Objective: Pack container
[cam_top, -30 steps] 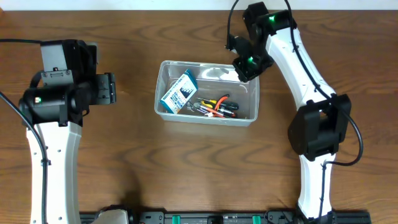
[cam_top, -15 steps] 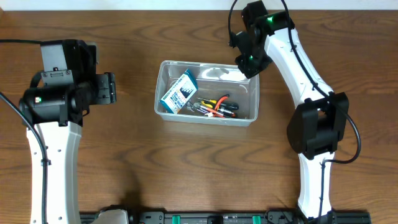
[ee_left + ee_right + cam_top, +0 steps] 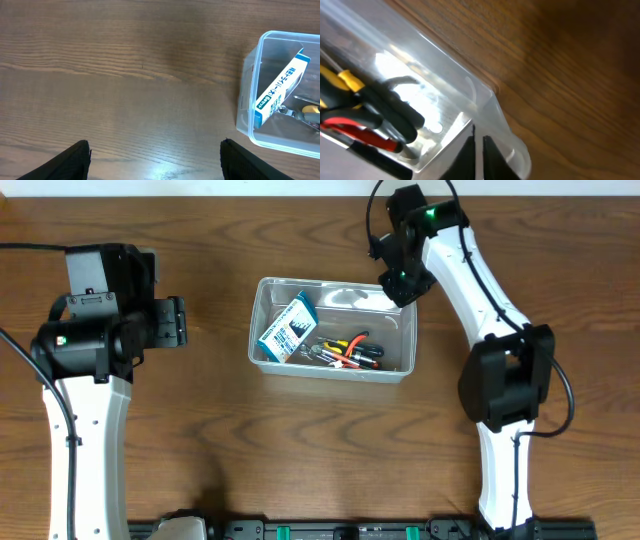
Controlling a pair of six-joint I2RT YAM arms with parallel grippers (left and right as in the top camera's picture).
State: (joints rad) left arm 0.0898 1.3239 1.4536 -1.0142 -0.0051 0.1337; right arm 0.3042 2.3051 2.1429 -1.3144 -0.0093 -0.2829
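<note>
Right gripper (image 3: 400, 280): lowered slightly since a second ago, still at the container's far right corner; left arm unchanged.

Left gripper (image 3: 155, 152): fingers spread wide, nothing between them, poised over bare wooden table (image 3: 200, 430). The tub lies well off to its right.

Container (image 3: 262, 330): clear plastic tub on the table between the two arms, just ahead of the right fingertips and touching neither gripper as far as the overhead view shows. Contents:
- blue-and-white box (image 3: 288, 328), leaning against the wall nearer the left gripper;
- hand tools (image 3: 345, 352) with red, yellow and black handles, lying on the floor nearer the right gripper.

Right gripper, wrist view (image 3: 478, 150): fingers closed to a sliver, nothing seen between them, tips right at the tub's rounded corner.

Step, as judged: lowering closed fingers to the tub's corner; packing looks nearly complete, as no loose item shows outside the tub. Advice: when leaving, rise straight off the corner before swinging away. The light tub would likely skid if the rim were caught.
</note>
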